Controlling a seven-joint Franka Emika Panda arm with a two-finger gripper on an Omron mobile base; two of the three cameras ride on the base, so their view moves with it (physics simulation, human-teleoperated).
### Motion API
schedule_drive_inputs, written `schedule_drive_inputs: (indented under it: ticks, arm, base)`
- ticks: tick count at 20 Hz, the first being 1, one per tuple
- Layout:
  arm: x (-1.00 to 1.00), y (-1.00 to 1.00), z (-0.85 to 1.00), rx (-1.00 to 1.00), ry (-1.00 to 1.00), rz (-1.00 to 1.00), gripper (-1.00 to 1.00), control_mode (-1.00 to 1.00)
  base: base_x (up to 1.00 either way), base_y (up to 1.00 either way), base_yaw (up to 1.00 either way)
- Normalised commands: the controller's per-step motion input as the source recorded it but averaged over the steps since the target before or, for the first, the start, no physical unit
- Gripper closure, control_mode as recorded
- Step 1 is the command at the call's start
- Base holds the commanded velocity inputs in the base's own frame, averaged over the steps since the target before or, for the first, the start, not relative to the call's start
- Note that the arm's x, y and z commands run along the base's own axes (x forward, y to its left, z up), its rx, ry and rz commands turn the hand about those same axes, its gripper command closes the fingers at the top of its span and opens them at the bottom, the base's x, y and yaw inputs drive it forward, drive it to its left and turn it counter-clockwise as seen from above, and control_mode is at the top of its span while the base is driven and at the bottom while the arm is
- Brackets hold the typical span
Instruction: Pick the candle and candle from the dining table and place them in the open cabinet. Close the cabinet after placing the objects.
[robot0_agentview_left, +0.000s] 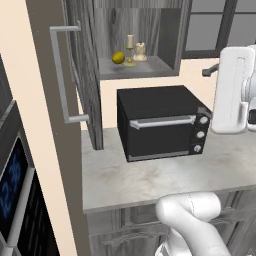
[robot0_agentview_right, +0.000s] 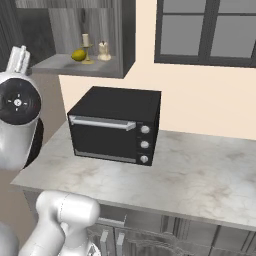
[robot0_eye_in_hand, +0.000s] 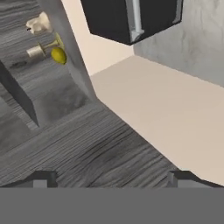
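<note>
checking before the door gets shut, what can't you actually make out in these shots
- Gripper: hand view, grey bottom band covers all but its fingertips; open or shut is unclear.
- Cabinet door: left base view, top cut off by the frame; hinges unseen.
- Squat candle: too small to judge its base.
- Thin candle and yellow ball: touching or apart, unclear.

Both candles (robot0_agentview_left: 135, 50) in the cabinet (robot0_agentview_left: 137, 67) — ball (robot0_agentview_left: 118, 57) left.

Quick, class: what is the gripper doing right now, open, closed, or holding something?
Gripper: open, holding nothing; its fingertips sit wide apart facing the cabinet door.
</note>
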Motion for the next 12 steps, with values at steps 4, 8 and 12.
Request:
schedule_drive_inputs:
  ticks: [4, 8, 12]
  arm:
    - [-0.89, 0.1, 0.03, -0.24, -0.1, 0.09, -1.0, -1.0]
    - [-0.81, 0.25, 0.08, -0.27, -0.07, 0.12, -1.0, -1.0]
    - [-0.56, 0.45, 0.01, -0.3, -0.07, 0.12, -1.0, -1.0]
  base:
    - [0.0, 0.0, 0.0]
    - [0.0, 0.0, 0.0]
    - [0.0, 0.0, 0.0]
